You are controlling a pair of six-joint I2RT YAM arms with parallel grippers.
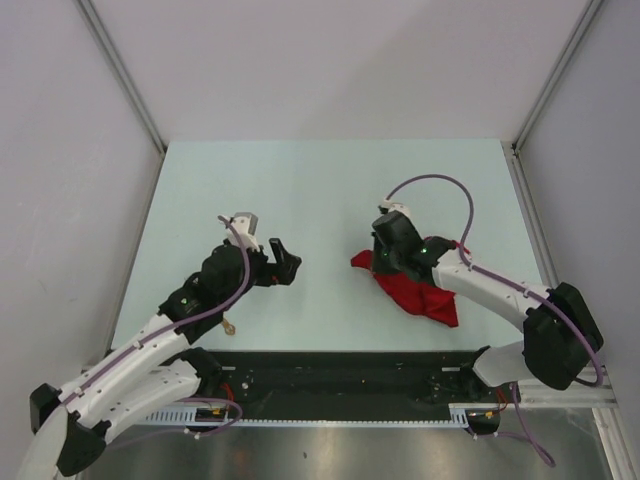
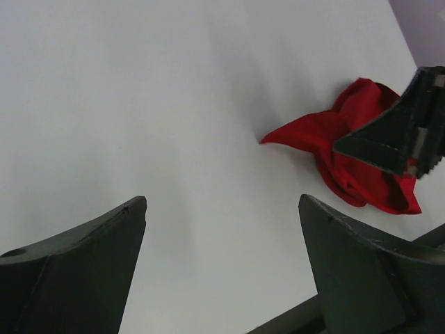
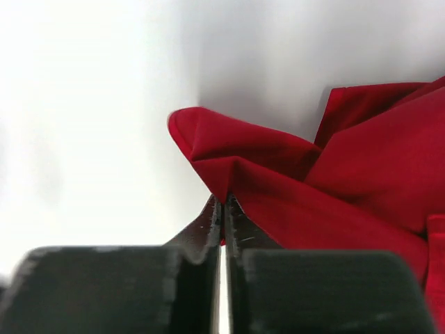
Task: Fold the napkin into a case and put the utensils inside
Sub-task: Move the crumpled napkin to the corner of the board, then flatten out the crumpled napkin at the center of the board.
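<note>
Table [image 1: 320,180], pale, walled on three sides, with two arms mounted at its near edge. Left gripper [image 1: 285,257]: released, fingers [image 2: 83,257] spread wide, holding nothing; it hangs over the left half of the table at mid-depth, pointing toward the right side, well apart from the cloth. Utensil [image 1: 229,323]: one small gold-coloured piece, lying near the table's near edge just beside the left arm and partly hidden by it; its type cannot be told. Napkin [image 1: 420,295]: bright red cloth, crumpled and loosely folded over itself, lying on the right half of the table closer to the near edge than the far one, one pointed corner reaching toward the table's middle. Right gripper [image 3: 222,219]: clenched, both fingers pressed flat together, pinching a fold of the napkin at its left-hand end; in the right wrist view a sliver of red shows between the fingers, and the cloth rises in a ridge just beyond them.
</note>
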